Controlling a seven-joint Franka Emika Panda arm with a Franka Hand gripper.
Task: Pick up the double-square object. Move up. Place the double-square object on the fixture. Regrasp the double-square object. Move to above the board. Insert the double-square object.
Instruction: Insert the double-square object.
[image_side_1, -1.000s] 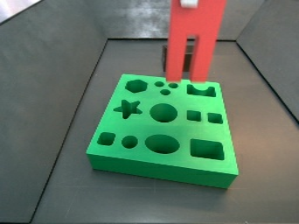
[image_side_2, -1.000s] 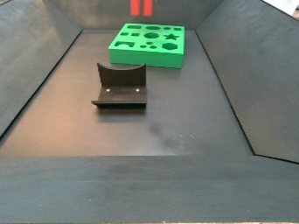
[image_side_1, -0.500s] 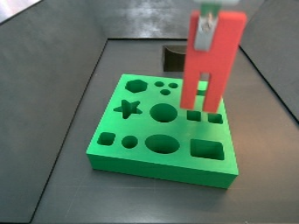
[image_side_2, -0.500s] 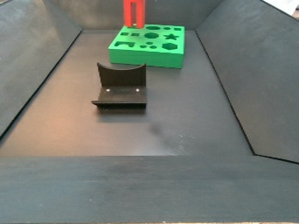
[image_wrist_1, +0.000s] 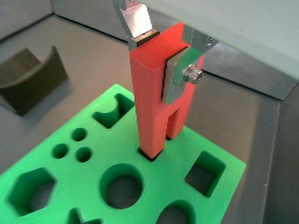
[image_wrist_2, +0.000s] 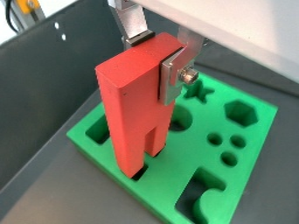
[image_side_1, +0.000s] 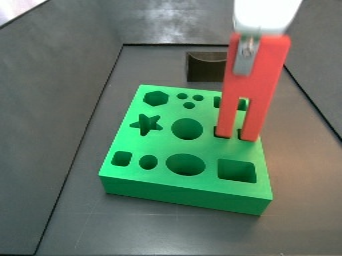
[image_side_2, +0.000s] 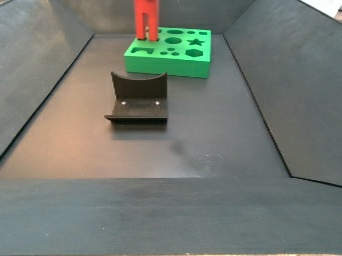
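Claw over the board, red piece upright

The claw (image_wrist_1: 163, 54) pinches the double-square object (image_wrist_1: 158, 101), prongs down, their tips at a cut-out of the green board (image_wrist_1: 70, 179); the fixture (image_side_2: 138, 98) stands apart.

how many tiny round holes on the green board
3 tiny holes, a triangle between the hexagon and the U-shaped cut-out of the board. The gripper above the board holds the double-square object upright, which may hide more.

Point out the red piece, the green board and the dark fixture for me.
Red piece (image_wrist_1: 152, 96): a wrist view, on its flat front face, held upright by the gripper (image_wrist_1: 163, 54).
Green board (image_side_1: 160, 180): a side view, on its front wall.
Dark fixture (image_side_2: 138, 88): a side view, on its upright curved back.
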